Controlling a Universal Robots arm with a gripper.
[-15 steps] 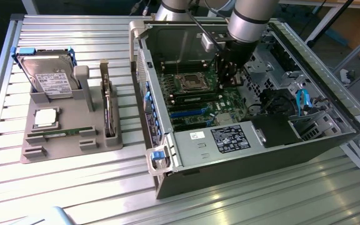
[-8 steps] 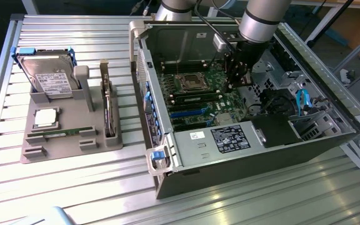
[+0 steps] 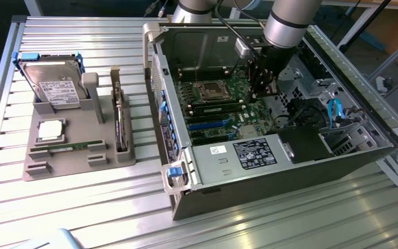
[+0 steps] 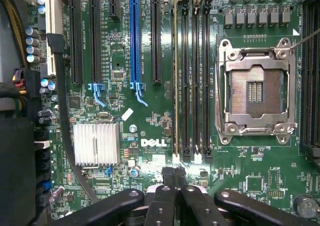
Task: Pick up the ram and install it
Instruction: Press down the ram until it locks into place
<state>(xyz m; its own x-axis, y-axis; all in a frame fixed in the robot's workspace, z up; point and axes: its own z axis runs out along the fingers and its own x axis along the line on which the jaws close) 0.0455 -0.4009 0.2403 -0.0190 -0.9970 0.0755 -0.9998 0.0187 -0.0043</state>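
Note:
A ram stick (image 4: 175, 76) stands edge-on in the memory slot closest to the blue expansion slot (image 4: 134, 36), with its top edge showing as a thin pale line. My gripper (image 4: 174, 175) is shut, its fingertips pressed together with nothing between them, just above one end of that slot. In the exterior view the gripper (image 3: 258, 94) hangs inside the open computer case (image 3: 268, 171), over the motherboard beside the processor socket (image 3: 209, 89). Another thin green ram stick (image 3: 68, 148) lies flat on the grey holder (image 3: 74, 129) at the exterior view's left.
The grey holder also carries a hard drive (image 3: 55, 85), a square silver processor chip (image 3: 50, 129) and an upright expansion card (image 3: 119, 122). Three memory slots (image 4: 196, 76) beside the seated stick stand bare. A silver heatsink (image 4: 96, 144) and black cables (image 4: 62, 116) lie near the slots.

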